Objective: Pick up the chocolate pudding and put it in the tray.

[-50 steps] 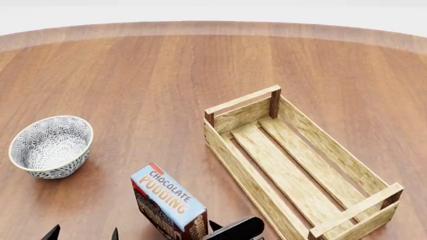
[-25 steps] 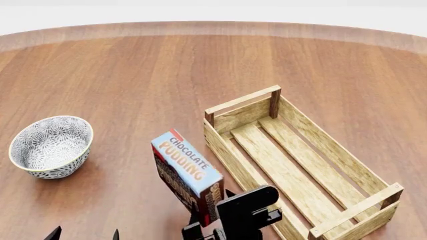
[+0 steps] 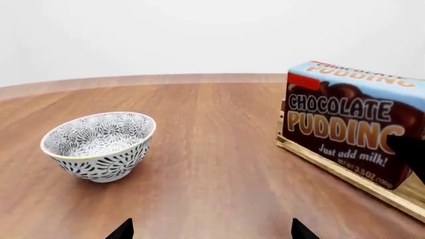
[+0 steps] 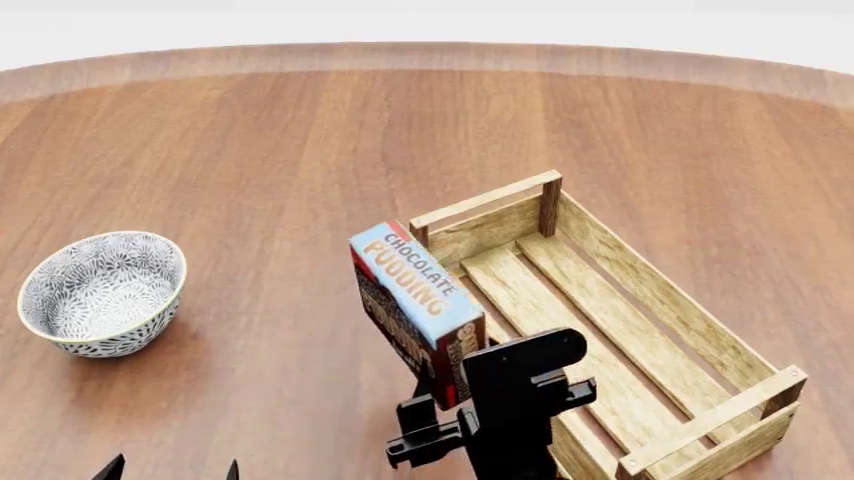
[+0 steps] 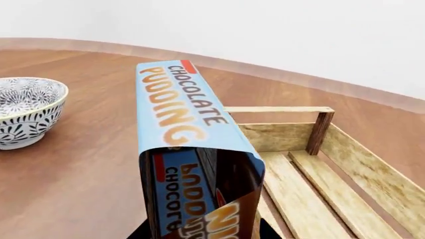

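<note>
Head view: right claw point(image 4: 441, 400) pinches chocolate pudding point(image 4: 416, 298) at its near end. Box has risen off the desk point(image 4: 267, 150) and swung toward the tray point(image 4: 694, 350) since a sec ago; now hangs over tray's near-left wall. Bowl point(image 4: 100, 292) hasn't moved.

Left wrist view: pudding point(image 3: 352, 124) in front of tray edge point(image 3: 345, 174); left claw point(image 3: 211, 231) spread, empty, only fingertips show.

Right wrist view: box point(image 5: 192, 164) fills view, tray point(image 5: 312, 174) just beyond. Transport nearly done; release prob next.

Round patterned white bowl point(image 4: 102, 293) upright on the brown wooden table point(image 4: 294, 150), near its left side.
</note>
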